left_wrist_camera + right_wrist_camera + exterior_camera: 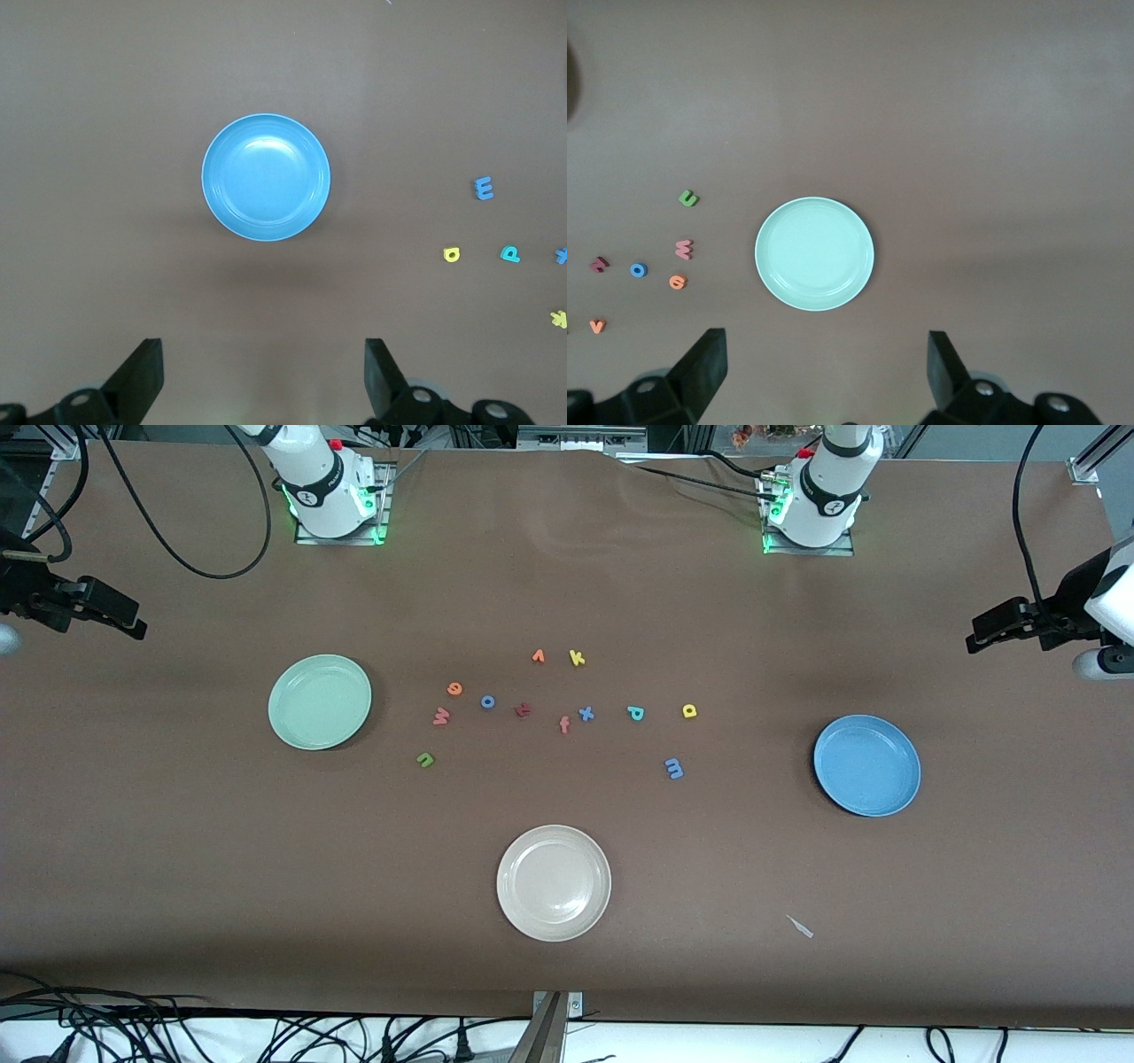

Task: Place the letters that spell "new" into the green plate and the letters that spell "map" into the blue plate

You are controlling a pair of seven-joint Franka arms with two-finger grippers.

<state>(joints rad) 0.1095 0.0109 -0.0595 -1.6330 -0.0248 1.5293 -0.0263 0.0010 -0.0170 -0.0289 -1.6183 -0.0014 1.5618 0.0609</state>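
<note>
The green plate (319,701) (814,253) lies toward the right arm's end, the blue plate (866,765) (266,177) toward the left arm's end. Between them lie the green n (425,759) (688,198), orange e (454,688) (677,282), salmon w (440,716) (684,250), blue m (674,768) (483,188), yellow a (689,710) (452,255) and teal p (635,713) (510,254). My left gripper (997,627) (263,372) hangs open and empty high over the table's end by the blue plate. My right gripper (111,609) (828,367) hangs open and empty by the green plate.
A beige-white plate (554,882) sits nearest the front camera. Other letters lie among the task's: orange v (538,656), yellow k (577,658), blue o (487,701), a dark red letter (524,709), salmon f (564,725), blue x (586,713). A small pale scrap (800,926) lies near the front.
</note>
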